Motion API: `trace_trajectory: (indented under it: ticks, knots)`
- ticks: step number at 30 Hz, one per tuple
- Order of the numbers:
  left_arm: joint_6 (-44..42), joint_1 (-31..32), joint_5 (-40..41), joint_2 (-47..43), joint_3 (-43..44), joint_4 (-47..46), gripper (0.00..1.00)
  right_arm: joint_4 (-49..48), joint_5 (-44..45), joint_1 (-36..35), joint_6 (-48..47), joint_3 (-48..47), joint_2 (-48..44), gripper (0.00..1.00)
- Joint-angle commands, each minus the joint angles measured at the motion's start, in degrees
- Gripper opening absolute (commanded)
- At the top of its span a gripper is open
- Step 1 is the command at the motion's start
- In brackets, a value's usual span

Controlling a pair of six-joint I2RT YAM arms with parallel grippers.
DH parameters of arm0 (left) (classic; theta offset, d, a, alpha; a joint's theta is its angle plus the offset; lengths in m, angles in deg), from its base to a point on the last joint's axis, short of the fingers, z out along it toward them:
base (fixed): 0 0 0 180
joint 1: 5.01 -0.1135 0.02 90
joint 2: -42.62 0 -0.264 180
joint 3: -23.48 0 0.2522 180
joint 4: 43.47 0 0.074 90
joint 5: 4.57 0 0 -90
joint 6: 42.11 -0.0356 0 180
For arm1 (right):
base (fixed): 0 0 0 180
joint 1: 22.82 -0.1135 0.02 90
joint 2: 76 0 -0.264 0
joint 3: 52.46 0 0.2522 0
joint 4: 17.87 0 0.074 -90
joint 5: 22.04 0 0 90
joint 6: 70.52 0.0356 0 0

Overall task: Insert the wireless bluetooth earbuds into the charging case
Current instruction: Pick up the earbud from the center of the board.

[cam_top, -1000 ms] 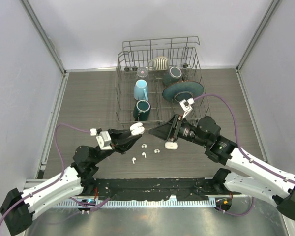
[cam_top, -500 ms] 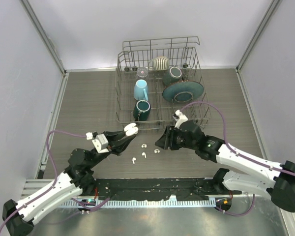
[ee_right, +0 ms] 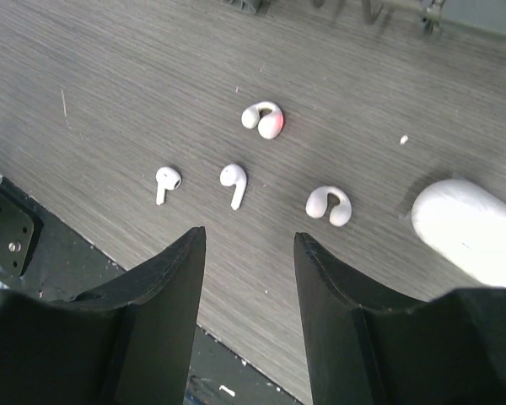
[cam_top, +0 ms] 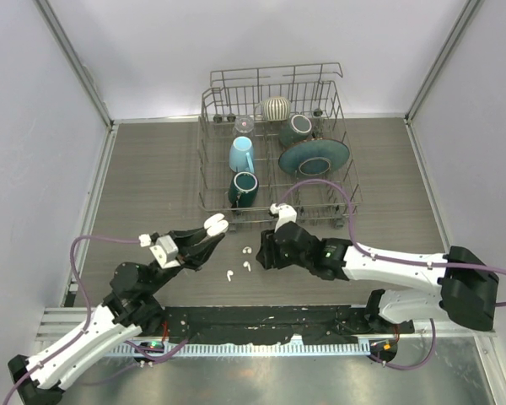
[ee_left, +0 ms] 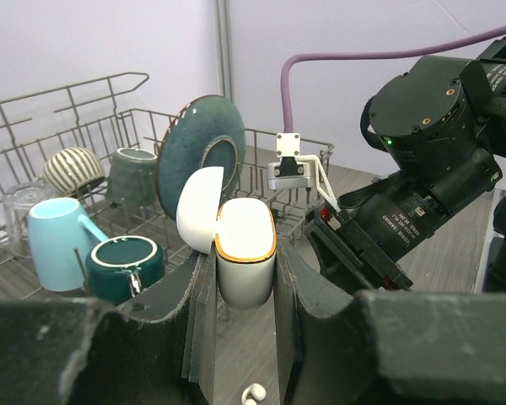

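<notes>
While hovering right gripper [ee_right: 247,240] over the table [cam_top: 152,169] with jaws moderately apart and nothing between them, not yet touching anything; looking down on the two wireless bluetooth earbuds [ee_right: 233,181], just ahead of the fingertips; one nearly on the gap's centreline, the other off to one side past a finger. Stems roughly along the fingers' direction, heads away, stem tips toward the gripper, the off-side one canted a little; so closing across the centred stem looks workable without much wrist roll, judging from the wrist view.

Lying near the middle of the table's near edge, side by side, not touching each other. Also two hook-shaped white buds [ee_right: 264,118] there, one farther out and one just beside the stemmed pair, plus a second white case [ee_right: 464,228] past the other finger; easy to grab the wrong thing.

Gripping charging case [ee_left: 244,249] in left gripper [ee_left: 243,278], clamped tight on the body, lid [ee_left: 198,207] flipped open, mouth up; raised off the table toward the near-left corner, apart from the earbuds; so right arm clearly nearer for the pick, left only presenting the case.

Versus a second ago: lowered right arm toward the table and turned its gripper, hiding the second case in the top view; pulled left arm back toward the near-left corner with the case; left earbuds where they were.
</notes>
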Motion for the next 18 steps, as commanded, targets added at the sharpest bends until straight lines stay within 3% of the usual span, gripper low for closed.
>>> trace_trajectory:
  ticks: [1, 8, 18]
  knots:
    - [-1.3, 0.0, 4.4, -5.1, -0.5, 4.1, 0.00, -3.9, 1.5, -0.2, -2.9, -4.4, 3.6, 0.52]
    - [-2.2, 0.0, 6.2, -11.0, -0.2, 10.8, 0.00, -6.6, 1.3, -1.8, -3.2, -6.5, 11.0, 0.49]
    - [-1.9, 0.0, 8.4, -13.0, -0.2, 11.4, 0.00, -7.6, 0.1, -2.9, -4.9, -9.1, 16.8, 0.48]
